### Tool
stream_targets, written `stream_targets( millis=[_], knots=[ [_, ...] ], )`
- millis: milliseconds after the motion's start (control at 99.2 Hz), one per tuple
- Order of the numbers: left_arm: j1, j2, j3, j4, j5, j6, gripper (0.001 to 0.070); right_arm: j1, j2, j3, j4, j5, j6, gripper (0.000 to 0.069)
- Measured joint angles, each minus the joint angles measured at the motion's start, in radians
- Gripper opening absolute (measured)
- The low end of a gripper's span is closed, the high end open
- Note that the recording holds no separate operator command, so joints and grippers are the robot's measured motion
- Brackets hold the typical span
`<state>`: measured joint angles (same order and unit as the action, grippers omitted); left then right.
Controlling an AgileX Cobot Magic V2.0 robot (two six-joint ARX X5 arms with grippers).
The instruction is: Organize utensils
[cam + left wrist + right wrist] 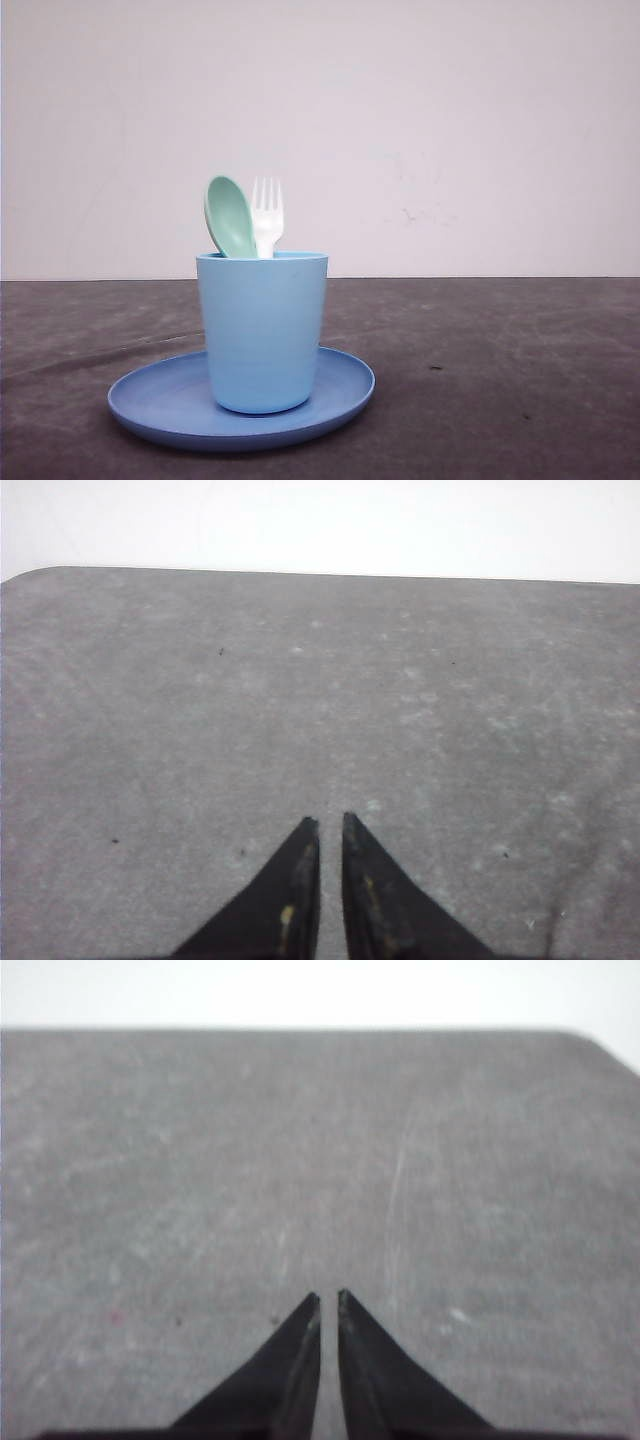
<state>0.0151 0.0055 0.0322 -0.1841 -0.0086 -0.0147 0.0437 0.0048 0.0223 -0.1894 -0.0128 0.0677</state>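
While both grippers (pixel 331 825) (pixel 329 1300) sit closed, fork (pixel 267 215) and spoon (pixel 230 217) stand heads-up in the cup (pixel 262 330).

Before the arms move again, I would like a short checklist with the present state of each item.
1. Spoon in the cup, bowl end up: ok.
2. Fork in the cup beside the spoon, tines up: ok.
3. Cup upright on the plate: ok.
4. Left gripper holding nothing, jaws nearly together: ok.
5. Right gripper holding nothing, jaws nearly together: ok.
6. How far the grippers are from the cup: cannot tell.
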Motion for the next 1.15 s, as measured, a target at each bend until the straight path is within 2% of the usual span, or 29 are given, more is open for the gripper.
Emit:
stream_targets(
  millis=[1149],
  knots=[
    [0.0,0.0,0.0,0.0,0.0,0.0,0.0014,0.0,0.0,-0.005,0.021,-0.01,0.0,0.0032]
  ],
)
